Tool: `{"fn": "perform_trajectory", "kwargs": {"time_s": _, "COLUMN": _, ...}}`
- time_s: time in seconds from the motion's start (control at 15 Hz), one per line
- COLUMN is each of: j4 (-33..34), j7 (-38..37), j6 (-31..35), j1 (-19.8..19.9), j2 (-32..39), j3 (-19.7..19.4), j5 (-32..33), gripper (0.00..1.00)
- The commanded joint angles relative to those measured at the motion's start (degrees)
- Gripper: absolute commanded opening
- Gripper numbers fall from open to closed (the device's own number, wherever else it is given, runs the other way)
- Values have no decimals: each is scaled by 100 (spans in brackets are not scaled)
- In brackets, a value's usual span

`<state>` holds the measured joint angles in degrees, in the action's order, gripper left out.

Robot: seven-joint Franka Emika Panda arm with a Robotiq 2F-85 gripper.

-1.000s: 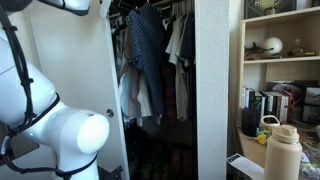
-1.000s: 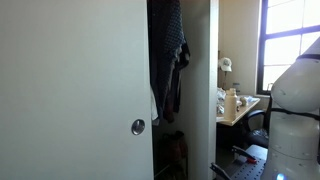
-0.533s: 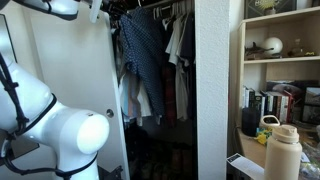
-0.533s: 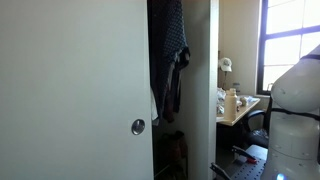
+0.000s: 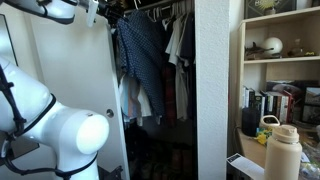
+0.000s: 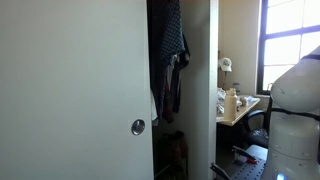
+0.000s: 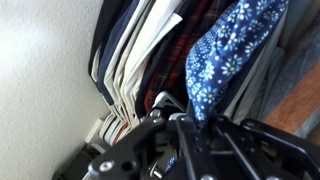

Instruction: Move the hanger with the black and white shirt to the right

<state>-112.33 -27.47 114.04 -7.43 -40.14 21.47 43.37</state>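
A: Where is the black and white shirt (image 5: 140,50)?

B: It hangs high in the closet. In an exterior view the gripper (image 5: 97,10) is at its 10 o'clock, right at the top of the shirt. The pale shirts (image 5: 178,40) hang just beside it, at its 3 o'clock.

A: And the jaws?

B: They are closed together. In the wrist view the printed cloth rises from the gripper (image 7: 185,118) toward 1 o'clock. I cannot tell if they pinch the hanger or only the cloth.

A: What else is close?

B: In the wrist view, a red checked garment (image 7: 190,40) touches the shirt at its 9 o'clock. In an exterior view the shirt is at 1 o'clock from the round knob (image 6: 137,126) of the closet door (image 6: 70,90).
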Motion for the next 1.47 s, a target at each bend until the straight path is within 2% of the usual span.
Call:
{"fn": "perform_trajectory", "kwargs": {"time_s": 0.0, "j4": 24, "j7": 44, "j6": 25, "j1": 123, "j2": -8, "j3": 64, "j5": -77, "gripper": 7}}
{"fn": "perform_trajectory", "kwargs": {"time_s": 0.33, "j4": 24, "j7": 44, "j6": 25, "j1": 127, "j2": -8, "j3": 64, "j5": -77, "gripper": 7}}
{"fn": "perform_trajectory", "kwargs": {"time_s": 0.4, "j4": 10, "j7": 20, "j6": 51, "j1": 128, "j2": -22, "j3": 69, "j5": -64, "gripper": 2}}
{"fn": "perform_trajectory", "kwargs": {"time_s": 0.67, "j4": -78, "j7": -42, "j6": 75, "j1": 110, "j2": -211, "j3": 121, "j5": -4, "gripper": 2}}
{"fn": "perform_trajectory", "kwargs": {"time_s": 0.93, "j4": -209, "j7": -45, "j6": 9, "j1": 57, "j2": -634, "j3": 241, "j5": 14, "gripper": 2}}
{"fn": "perform_trajectory", "kwargs": {"time_s": 1.4, "j4": -449, "j7": 81, "j6": -424, "j1": -52, "j2": -1665, "j3": 441, "j5": -344, "gripper": 2}}
